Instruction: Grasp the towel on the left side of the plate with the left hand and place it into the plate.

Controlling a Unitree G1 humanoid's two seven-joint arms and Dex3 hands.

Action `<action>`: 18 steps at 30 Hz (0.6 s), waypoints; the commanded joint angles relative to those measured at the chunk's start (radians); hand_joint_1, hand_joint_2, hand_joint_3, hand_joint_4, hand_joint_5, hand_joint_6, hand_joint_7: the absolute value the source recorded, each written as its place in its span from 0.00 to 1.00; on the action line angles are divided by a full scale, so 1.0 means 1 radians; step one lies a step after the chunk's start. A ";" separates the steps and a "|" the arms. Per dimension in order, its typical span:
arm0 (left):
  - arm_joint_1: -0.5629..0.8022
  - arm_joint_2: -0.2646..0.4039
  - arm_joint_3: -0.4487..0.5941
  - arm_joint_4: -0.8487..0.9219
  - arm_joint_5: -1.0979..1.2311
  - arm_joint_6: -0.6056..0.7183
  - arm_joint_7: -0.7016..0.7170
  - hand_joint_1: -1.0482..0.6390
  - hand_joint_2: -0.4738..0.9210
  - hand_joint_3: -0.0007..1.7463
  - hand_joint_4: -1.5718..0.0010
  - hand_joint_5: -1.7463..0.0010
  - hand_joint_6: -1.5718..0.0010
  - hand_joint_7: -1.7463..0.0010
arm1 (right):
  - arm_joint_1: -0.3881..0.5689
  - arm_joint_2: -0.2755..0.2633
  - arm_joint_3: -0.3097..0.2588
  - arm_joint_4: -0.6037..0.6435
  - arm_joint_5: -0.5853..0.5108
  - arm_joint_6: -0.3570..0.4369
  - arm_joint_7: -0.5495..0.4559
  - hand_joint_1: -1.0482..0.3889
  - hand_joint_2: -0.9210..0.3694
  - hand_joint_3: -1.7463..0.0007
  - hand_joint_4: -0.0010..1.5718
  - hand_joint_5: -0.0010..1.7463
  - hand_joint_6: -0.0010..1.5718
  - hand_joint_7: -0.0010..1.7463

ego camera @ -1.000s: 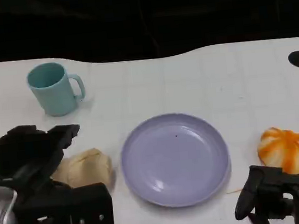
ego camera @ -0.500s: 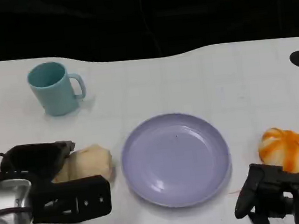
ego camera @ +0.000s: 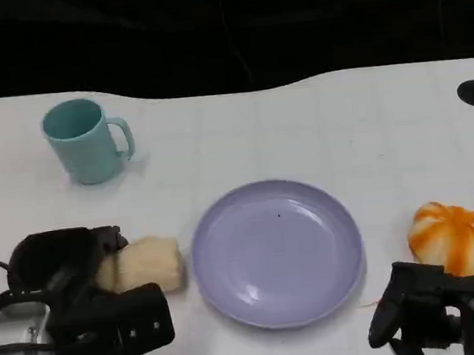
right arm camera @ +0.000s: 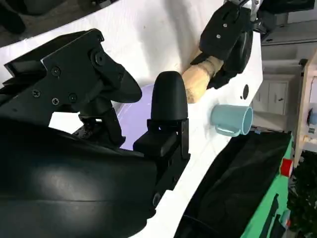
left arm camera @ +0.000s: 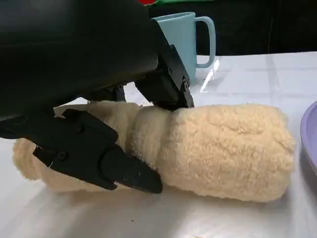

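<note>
Now the cream towel (ego camera: 142,265), a rolled bundle, lies on the white table (ego camera: 299,120) at lower left of the head frame, just left of the purple plate (ego camera: 277,251), its long axis running left-right. Left hand (ego camera: 74,283) clasps its middle, fingers (left arm camera: 104,158) on both sides. Right hand (ego camera: 421,311), lower right, holds nothing; fingers curled.

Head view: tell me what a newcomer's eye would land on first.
The lilac plate sits at the table's centre, bare. Just left of it, the left robot hand closes around a rolled cream towel, fingers on both sides in the left wrist view. The orange-striped pumpkin lies right of the plate, and a teal mug stands far left.
</note>
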 commanded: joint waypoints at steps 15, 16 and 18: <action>0.088 0.076 0.072 -0.221 -0.037 -0.055 0.064 0.51 0.93 0.17 0.46 0.00 0.63 0.00 | 0.001 0.001 0.030 -0.039 -0.016 0.049 -0.033 0.70 0.27 0.37 0.47 1.00 0.40 0.85; 0.096 0.075 0.079 -0.252 -0.044 -0.048 0.049 0.51 0.93 0.17 0.46 0.00 0.63 0.00 | 0.006 0.005 0.031 -0.042 -0.016 0.048 -0.036 0.70 0.27 0.37 0.47 1.00 0.40 0.85; 0.106 0.070 0.089 -0.310 -0.056 -0.041 0.025 0.52 0.93 0.18 0.46 0.00 0.63 0.00 | 0.015 0.012 0.031 -0.048 -0.009 0.051 -0.039 0.71 0.27 0.36 0.47 1.00 0.40 0.85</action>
